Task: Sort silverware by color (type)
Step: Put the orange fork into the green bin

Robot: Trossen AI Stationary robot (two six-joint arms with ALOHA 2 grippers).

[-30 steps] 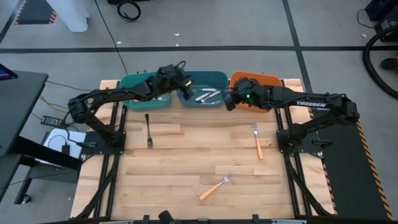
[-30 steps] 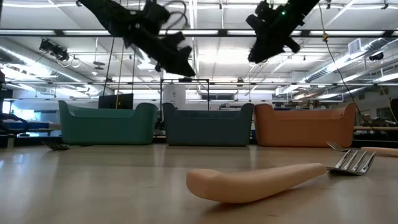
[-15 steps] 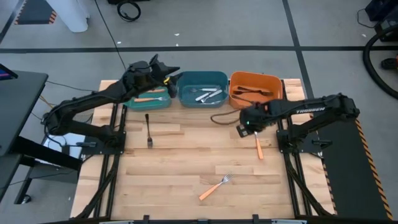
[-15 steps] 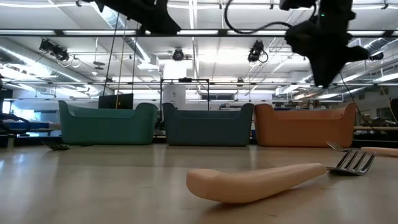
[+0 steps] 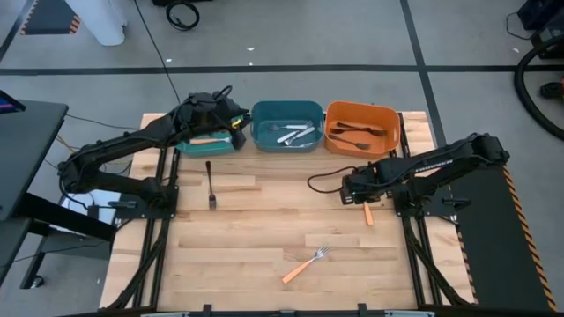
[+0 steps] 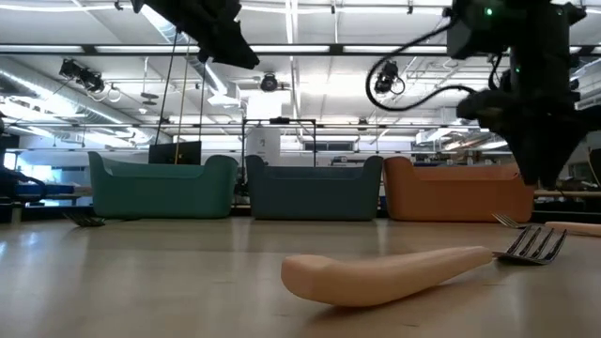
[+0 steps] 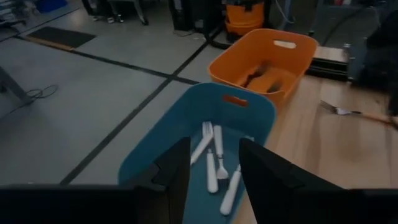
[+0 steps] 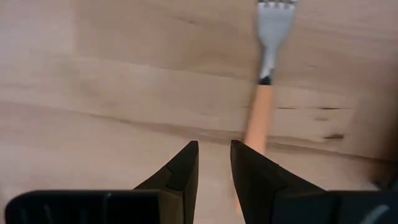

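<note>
- High view: the worktop [image 5: 264,229] is of light wood. Three bins stand in a row at its upper edge: the teal bin [image 5: 207,141] on the left, the blue bin [image 5: 286,126] in the middle, the orange bin [image 5: 361,129] on the right.
- The blue bin holds silver forks [image 5: 291,134]; the orange bin holds dark forks [image 5: 351,134]. One orange-handled fork lies in the teal bin, partly under the arm.
- A black fork [image 5: 210,183] lies on the left part of the worktop. An orange-handled fork [image 5: 305,264] lies at lower centre.
- The left pincer [image 5: 236,132] is over the teal bin's right end. The right pincer [image 5: 351,187] is low over the worktop, just beside another orange fork [image 5: 367,214]. The white word "TROSSEN" is readable on the right arm.
- Low view: an orange handle with its silver head [image 6: 394,270] lies in the near centre; the three bins stand behind.
- Left wrist view: the left pincer's fingers [image 7: 174,171] stand apart, holding nothing, above the blue bin [image 7: 186,149].
- Right wrist view: the right pincer's fingers [image 8: 180,171] are a little apart and hold nothing; the orange fork [image 8: 264,93] lies just ahead, silver head away from them.
</note>
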